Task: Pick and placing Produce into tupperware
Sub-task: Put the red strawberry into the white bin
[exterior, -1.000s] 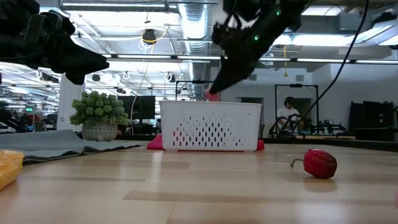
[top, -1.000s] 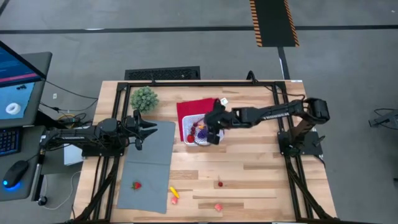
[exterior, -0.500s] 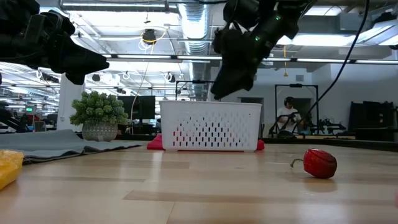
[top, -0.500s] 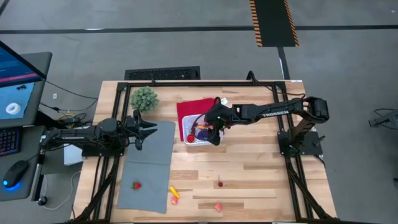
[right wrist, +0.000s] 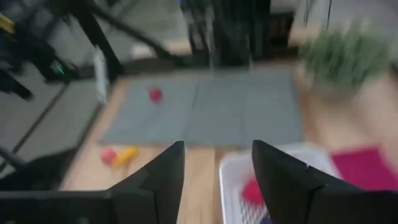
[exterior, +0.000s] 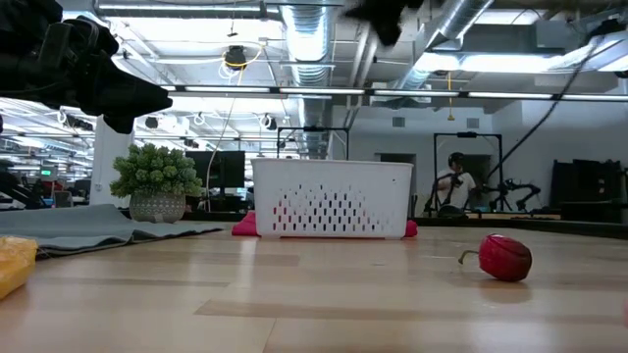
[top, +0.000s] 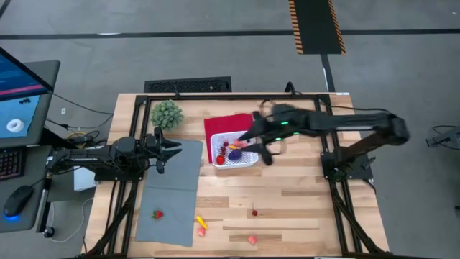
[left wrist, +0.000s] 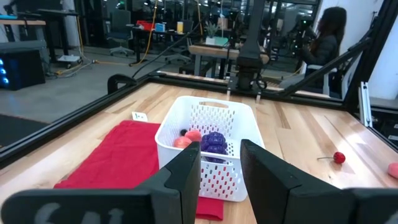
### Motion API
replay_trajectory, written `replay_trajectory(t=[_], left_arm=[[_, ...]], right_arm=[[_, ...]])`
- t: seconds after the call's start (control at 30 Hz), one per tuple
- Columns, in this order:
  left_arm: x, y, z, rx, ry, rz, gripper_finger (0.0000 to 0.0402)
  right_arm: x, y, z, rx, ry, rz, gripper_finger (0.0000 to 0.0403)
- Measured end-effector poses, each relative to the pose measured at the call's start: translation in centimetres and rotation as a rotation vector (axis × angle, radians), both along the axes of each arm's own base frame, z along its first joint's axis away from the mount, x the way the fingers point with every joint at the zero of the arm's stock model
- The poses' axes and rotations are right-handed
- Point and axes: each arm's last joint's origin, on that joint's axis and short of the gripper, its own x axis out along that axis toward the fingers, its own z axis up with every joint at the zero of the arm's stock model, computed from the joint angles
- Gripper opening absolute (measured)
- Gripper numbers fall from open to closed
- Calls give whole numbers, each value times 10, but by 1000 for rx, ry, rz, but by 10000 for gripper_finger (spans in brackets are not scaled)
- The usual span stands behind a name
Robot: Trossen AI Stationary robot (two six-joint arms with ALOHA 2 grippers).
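Observation:
The white latticed tupperware (top: 236, 153) stands on a red cloth (top: 219, 128) and holds a purple piece (left wrist: 215, 142) and pink and red pieces. My right gripper (top: 259, 144) hangs open and empty, high above the basket's right side; only its dark blur (exterior: 385, 14) shows at the top of the low view. Its wrist view looks out across the table, with the basket's corner (right wrist: 249, 183) at its lower edge. Loose produce lies on the table: a red piece (top: 157, 214) on the grey mat, a yellow one (top: 201, 223), a small red one (top: 254, 212) and a pink one (top: 252, 239). My left gripper (top: 175, 148) waits open at the mat's far end.
A green bushy plant (top: 167, 114) stands in a pot at the table's far left. The grey mat (top: 171, 193) covers the left part of the table. Bare wood (top: 302, 194) lies near and right of the basket. A person (exterior: 453, 181) sits in the room beyond.
My right gripper has risen from just above the basket, where its fingers pointed down into it, and has swung up toward the table's right. The pink piece seen at its tips a second ago is no longer there. The basket has stayed in place.

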Motion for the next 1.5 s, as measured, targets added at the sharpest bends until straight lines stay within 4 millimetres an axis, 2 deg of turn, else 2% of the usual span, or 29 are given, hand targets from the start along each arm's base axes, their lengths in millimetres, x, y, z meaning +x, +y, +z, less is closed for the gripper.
replay_trajectory(t=[0.2,0.3,0.43,0.5,0.63,0.9,1.03,1.2,1.4,1.5], left_arm=[[0,0,0,0,1,0,104],[0,0,0,0,0,0,104],[0,0,0,0,1,0,104],[0,0,0,0,1,0,104],[0,0,0,0,0,0,104],[0,0,0,-20,-4,1,104],[0,0,2,-65,-30,2,104],[0,0,5,-105,-74,2,104],[0,-1,9,-381,-138,-26,104],[0,-5,16,-395,-187,-163,103]], right_arm=[[-74,19,64,-22,-240,52,197],[-107,30,75,-36,-315,65,192],[-140,41,70,-35,-360,90,184],[-153,46,62,-37,-385,83,179],[-164,57,37,-50,-408,83,168],[-168,75,-37,-55,-467,120,150],[-168,80,-64,-43,-510,141,148],[-167,79,-81,-80,-533,124,147],[-166,78,-97,-49,-462,114,142],[-165,79,-105,-53,-433,117,141]])
